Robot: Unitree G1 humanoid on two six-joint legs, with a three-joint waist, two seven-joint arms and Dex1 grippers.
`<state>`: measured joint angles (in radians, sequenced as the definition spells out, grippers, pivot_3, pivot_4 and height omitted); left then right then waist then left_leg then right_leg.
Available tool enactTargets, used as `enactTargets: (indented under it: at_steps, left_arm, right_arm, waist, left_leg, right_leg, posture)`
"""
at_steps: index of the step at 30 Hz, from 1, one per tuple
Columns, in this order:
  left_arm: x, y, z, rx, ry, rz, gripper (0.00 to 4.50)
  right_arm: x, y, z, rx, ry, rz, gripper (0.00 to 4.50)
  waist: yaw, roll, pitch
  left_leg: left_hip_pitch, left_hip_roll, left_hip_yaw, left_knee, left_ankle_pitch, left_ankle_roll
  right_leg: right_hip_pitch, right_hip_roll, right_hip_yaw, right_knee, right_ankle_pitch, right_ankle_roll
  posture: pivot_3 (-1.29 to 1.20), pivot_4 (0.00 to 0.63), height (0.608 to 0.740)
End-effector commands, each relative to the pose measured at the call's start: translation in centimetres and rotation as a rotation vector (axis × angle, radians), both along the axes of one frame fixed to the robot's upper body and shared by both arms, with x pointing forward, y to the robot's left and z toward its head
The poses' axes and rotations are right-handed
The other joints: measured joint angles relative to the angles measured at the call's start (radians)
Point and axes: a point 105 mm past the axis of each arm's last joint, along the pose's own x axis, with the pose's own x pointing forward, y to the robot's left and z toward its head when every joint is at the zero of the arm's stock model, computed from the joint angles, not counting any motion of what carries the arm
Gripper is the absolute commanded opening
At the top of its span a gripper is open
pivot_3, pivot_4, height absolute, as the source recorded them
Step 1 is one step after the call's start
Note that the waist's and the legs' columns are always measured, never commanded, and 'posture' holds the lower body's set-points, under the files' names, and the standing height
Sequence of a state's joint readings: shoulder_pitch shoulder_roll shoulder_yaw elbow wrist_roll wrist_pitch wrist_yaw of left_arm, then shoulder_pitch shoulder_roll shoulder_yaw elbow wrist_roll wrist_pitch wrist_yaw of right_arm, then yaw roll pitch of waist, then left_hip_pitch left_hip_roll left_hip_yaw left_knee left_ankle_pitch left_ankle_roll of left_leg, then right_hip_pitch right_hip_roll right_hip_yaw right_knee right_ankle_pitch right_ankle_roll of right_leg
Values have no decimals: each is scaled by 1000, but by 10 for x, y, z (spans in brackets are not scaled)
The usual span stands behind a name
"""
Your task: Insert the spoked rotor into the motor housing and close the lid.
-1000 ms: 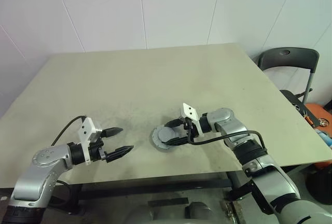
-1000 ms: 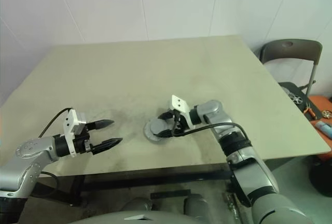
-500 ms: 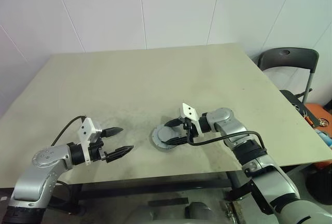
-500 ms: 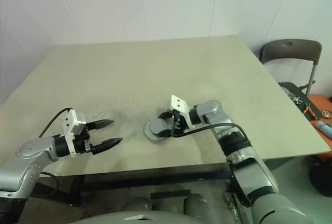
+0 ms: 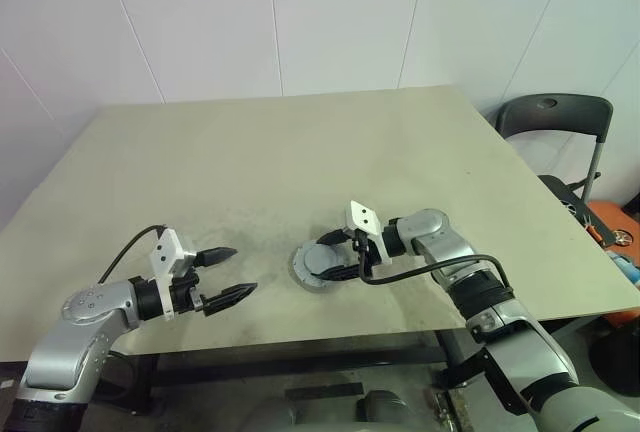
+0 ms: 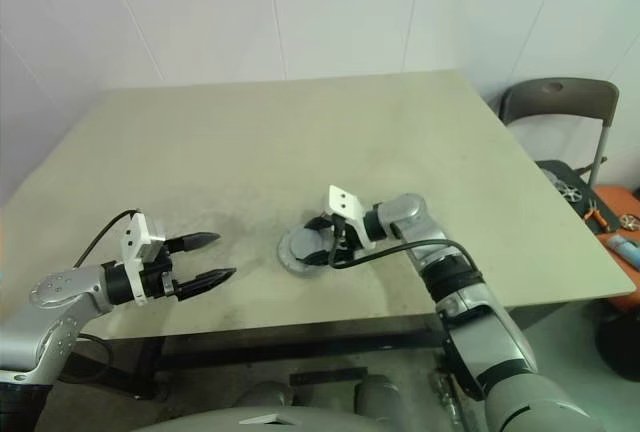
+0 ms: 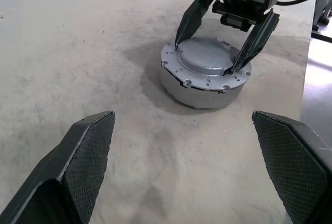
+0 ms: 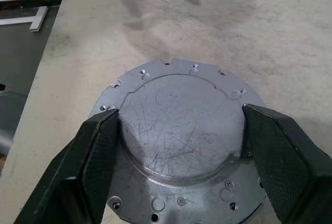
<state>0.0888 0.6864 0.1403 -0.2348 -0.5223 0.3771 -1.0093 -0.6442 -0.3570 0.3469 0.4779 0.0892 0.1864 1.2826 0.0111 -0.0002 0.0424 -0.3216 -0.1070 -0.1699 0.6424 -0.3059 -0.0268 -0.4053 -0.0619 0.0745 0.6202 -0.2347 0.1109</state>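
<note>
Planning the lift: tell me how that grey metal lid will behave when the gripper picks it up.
The lid looks like rigid machined metal, so probably stiff and heavy for its size. Its smooth scratched face may slip between the right gripper fingers. Flat and low on the table, it is unlikely to tip.

The table [image 5: 300, 142] is viewed from above and behind by both head cameras. The lid [image 7: 205, 60] is seen at a downward slant from the left wrist, and closely from above by the right wrist.
</note>
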Motion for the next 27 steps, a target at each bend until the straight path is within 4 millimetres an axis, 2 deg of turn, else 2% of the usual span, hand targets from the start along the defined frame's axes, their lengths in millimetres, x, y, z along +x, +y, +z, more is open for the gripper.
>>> enactTargets:
  at_steps: [1,11,22,24,27]
  left_arm:
    - [2,2,8,14,-41,-2,4500]
    - [3,1,9,13,-42,-3,4500]
    - [3,0,8,12,-40,-5,4500]
    - [3,0,8,10,-41,-6,4500]
    - [3,0,8,11,-43,-7,4500]
  right_arm:
    - [-3,-10,-22,-91,44,-30,3399]
    - [0,-16,-33,-155,85,-88,3399]
    - [-5,-17,-35,-143,91,-60,3399]
    - [-6,-14,-31,-100,104,-65,3399]
    - [-1,-4,-14,-1,94,-73,3399]
  waist:
    - [0,0,0]
    - [0,-1,-1]
    - [0,-1,-3]
    - [1,-1,-3]
    - [1,-1,-3]
  left_leg:
    - [0,0,0,0,0,0]
    - [1,0,0,0,0,0]
    - [2,0,0,2,0,0]
    - [2,0,0,2,0,0]
    - [2,0,0,2,0,0]
  right_leg:
    - [0,0,0,0,0,0]
    - [1,0,0,0,0,0]
    - [3,0,0,0,-4,1]
    - [3,0,0,0,-4,1]
    - [3,0,0,0,-4,1]
  posture:
    - [0,0,740]
    - [0,0,740]
    - [0,0,740]
    - [0,0,740]
    - [0,0,740]
